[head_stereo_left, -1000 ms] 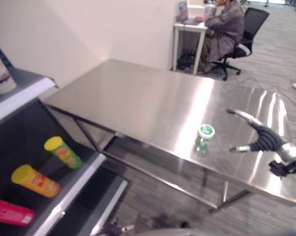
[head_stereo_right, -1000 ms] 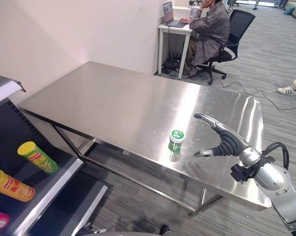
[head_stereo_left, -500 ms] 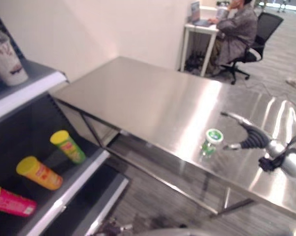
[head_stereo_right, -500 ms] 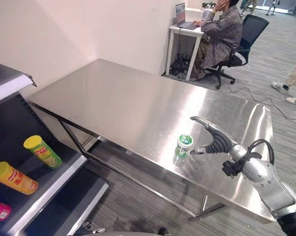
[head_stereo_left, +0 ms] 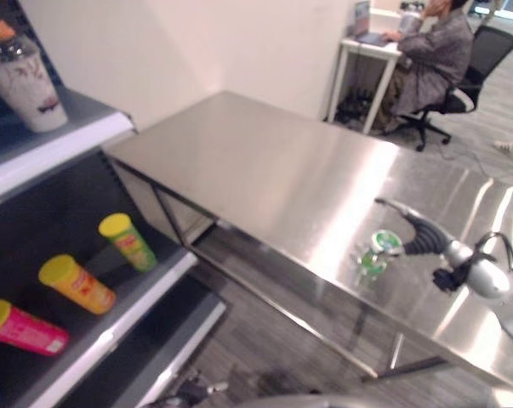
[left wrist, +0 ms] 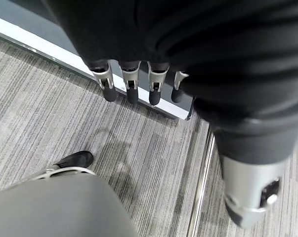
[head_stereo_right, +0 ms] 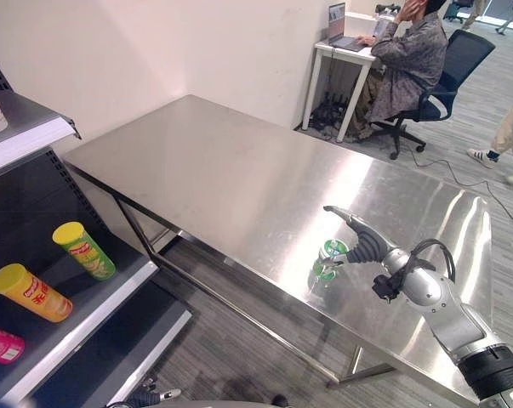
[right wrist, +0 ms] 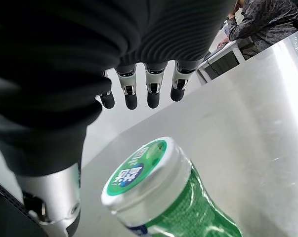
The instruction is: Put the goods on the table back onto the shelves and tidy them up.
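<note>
— Where is your right hand just now?

— Over the steel table, near its front edge towards the right end. The arm reaches in low from the right, forearm almost level with the tabletop. The fingers are stretched out straight above and beyond the green bottle, and the thumb is spread wide on the near side, so the hand brackets the bottle with nothing gripped. Your wrist camera shows the bottle's white-rimmed green cap between thumb and fingers; whether either touches it, you cannot tell.

— And the bottle itself?

— Upright on the table, close to the front edge, just beside your palm.

— Your left hand?

— Hanging low over the grey carpet by the shelf's bottom edge, fingers straight and relaxed, holding nothing.

— What sits on the shelves?

— On the lower shelf, standing upright: a green tube, an orange tube and a pink tube, all with yellow caps. On the shelf above, a white cup.

— Anything beyond?

— A person seated at a white desk past the table's far edge.
</note>
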